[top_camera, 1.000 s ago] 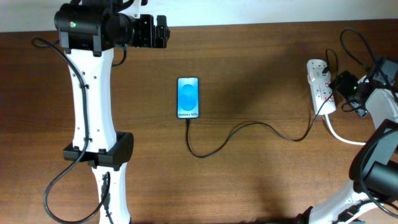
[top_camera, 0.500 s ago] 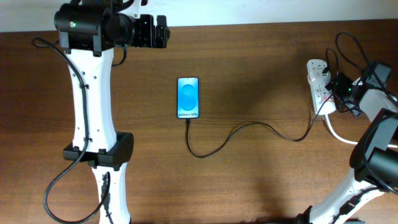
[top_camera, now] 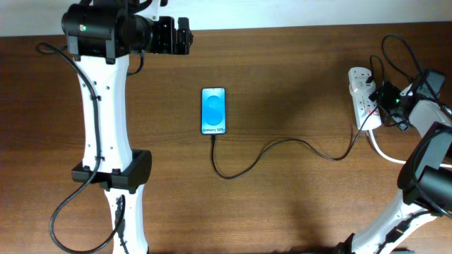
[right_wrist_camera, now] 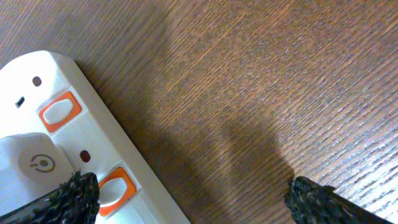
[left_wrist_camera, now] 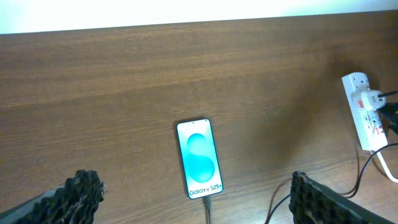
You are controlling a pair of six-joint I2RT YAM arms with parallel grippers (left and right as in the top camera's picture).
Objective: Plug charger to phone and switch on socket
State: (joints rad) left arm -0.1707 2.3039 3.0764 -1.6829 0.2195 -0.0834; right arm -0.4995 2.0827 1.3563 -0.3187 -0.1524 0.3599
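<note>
The phone [top_camera: 214,111] lies flat at mid-table, blue screen up; it also shows in the left wrist view [left_wrist_camera: 199,158]. The charger cable [top_camera: 282,142] runs from the phone's lower edge, where its plug tip [left_wrist_camera: 206,202] sits against the phone, in a curve across to the socket [top_camera: 364,95]. The socket lies at the right, with its adapter block [right_wrist_camera: 28,165] plugged in. My right gripper [top_camera: 387,95] is open right beside the socket, its left fingertip at an orange switch [right_wrist_camera: 115,186]. My left gripper [top_camera: 185,35] is open and empty, high above the phone.
A second orange switch [right_wrist_camera: 59,112] sits further along the strip. A thick white cord [top_camera: 385,153] leaves the socket toward the right edge. Black robot cables [top_camera: 395,49] loop above the right arm. The left arm's base [top_camera: 113,173] stands at the left.
My right gripper has shifted slightly left, closer to the socket, and its wrist has turned a little. The left arm, phone and cable have not moved.
</note>
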